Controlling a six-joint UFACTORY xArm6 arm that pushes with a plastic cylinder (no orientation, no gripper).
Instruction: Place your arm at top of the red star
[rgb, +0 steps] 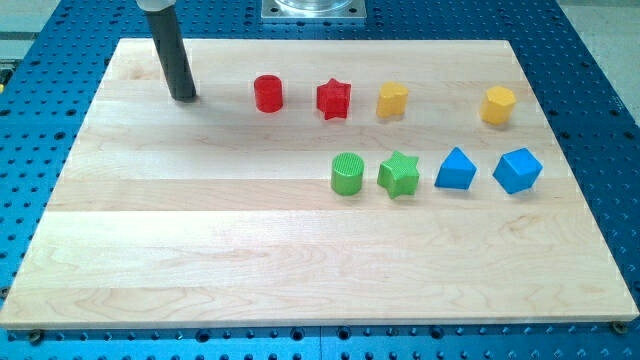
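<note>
The red star (334, 99) lies on the wooden board (200, 230) in the upper middle of the view. A red cylinder (268, 93) sits just to its left and a yellow block (392, 100) just to its right. My tip (184, 97) rests on the board far to the left of the red star, beyond the red cylinder, at about the same height in the view. The rod rises from it to the view's top edge.
A second yellow block (498, 104) sits at the upper right. Below the star's row lie a green cylinder (348, 173), a green star (398, 174), a blue block (455, 169) and another blue block (517, 170). A metal base (313, 9) sits at the view's top.
</note>
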